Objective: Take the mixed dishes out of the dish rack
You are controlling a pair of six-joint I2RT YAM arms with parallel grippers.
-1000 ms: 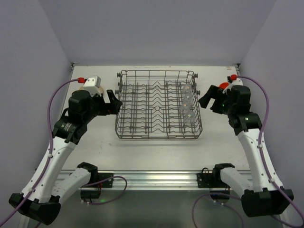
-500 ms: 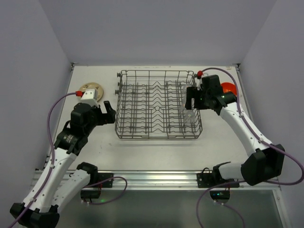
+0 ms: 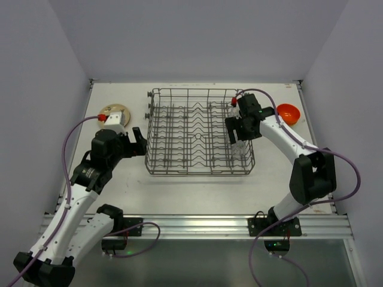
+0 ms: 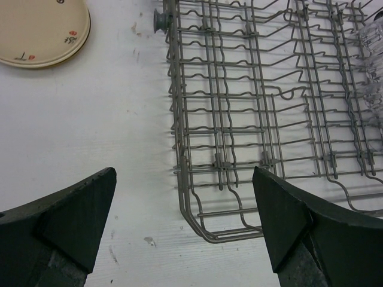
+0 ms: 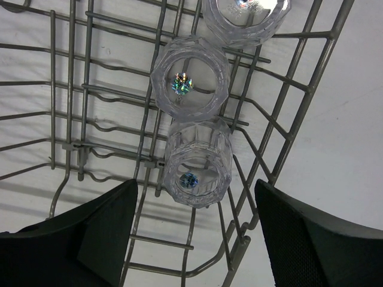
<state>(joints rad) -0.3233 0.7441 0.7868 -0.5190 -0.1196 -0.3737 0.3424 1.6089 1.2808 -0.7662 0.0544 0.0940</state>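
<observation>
The grey wire dish rack [image 3: 188,131] stands mid-table. A row of clear glasses [image 3: 241,149] stands mouth-down in its right column. My right gripper [image 3: 237,130] hovers open above that row. In the right wrist view its jaws [image 5: 194,197] straddle the nearest glass [image 5: 197,164] from above without touching it, and two more glasses [image 5: 190,84] lie beyond. My left gripper [image 3: 139,140] is open and empty just left of the rack, over the rack's near left corner [image 4: 203,227] in its wrist view. A beige plate [image 3: 114,110] and an orange bowl [image 3: 288,112] sit on the table.
The plate [image 4: 42,30] lies at the back left, partly behind my left wrist. The orange bowl rests at the back right near the table edge. Grey knobs [image 3: 148,106] stick out of the rack's left side. Purple cables trail from both arms.
My right arm swung left from beside the rack to above the glasses, uncovering the orange bowl, and its jaws narrowed slightly. My left arm drew back a little, exposing the plate.
</observation>
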